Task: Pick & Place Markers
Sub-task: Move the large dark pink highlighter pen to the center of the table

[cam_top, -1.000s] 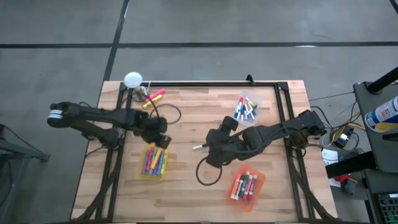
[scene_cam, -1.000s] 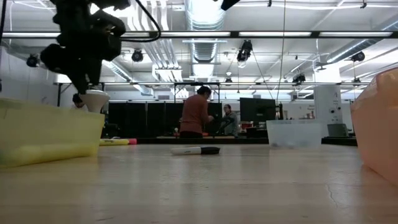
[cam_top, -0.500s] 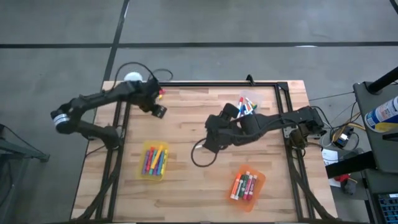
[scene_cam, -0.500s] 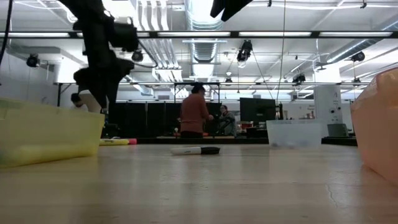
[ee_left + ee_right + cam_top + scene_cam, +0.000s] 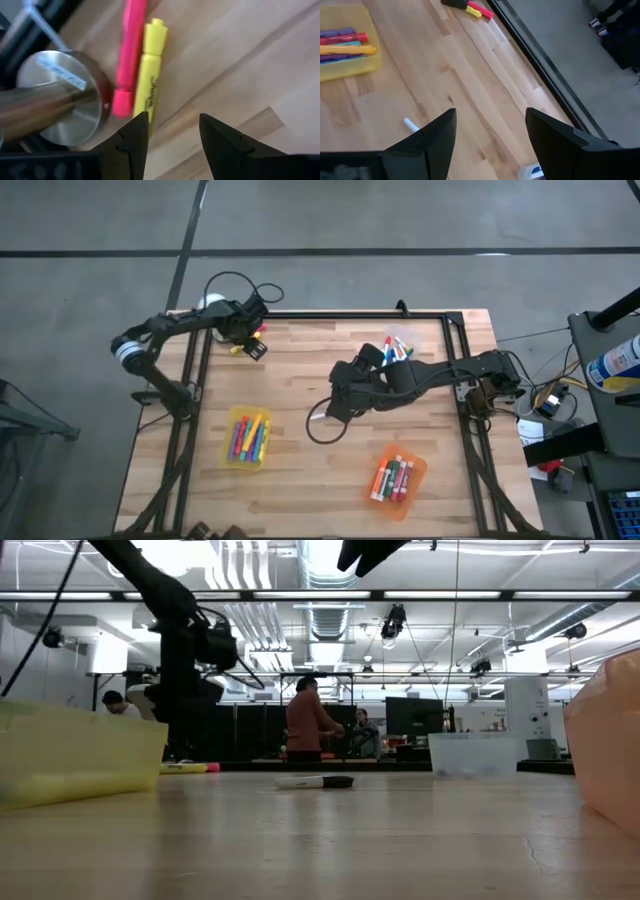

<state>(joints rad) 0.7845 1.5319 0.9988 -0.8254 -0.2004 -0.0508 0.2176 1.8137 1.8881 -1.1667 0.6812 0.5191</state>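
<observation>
- We see the wooden table [image 5: 300, 470] carrying a yellow bin [image 5: 249, 439], an orange bin [image 5: 397, 477] and a clear bin [image 5: 398, 352], each holding markers.
- The right gripper [image 5: 322, 411] hangs over a white marker [image 5: 314, 781] mid-table — fingers wide apart, empty.
- The left gripper [image 5: 170, 131] hangs open and empty over a yellow highlighter [image 5: 149, 67] and a pink highlighter [image 5: 128, 52], beside a steel post base [image 5: 62, 97].

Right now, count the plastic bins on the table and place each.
3: yellow bin near the front left, orange bin at the front right, clear bin at the back right. All hold markers.
</observation>
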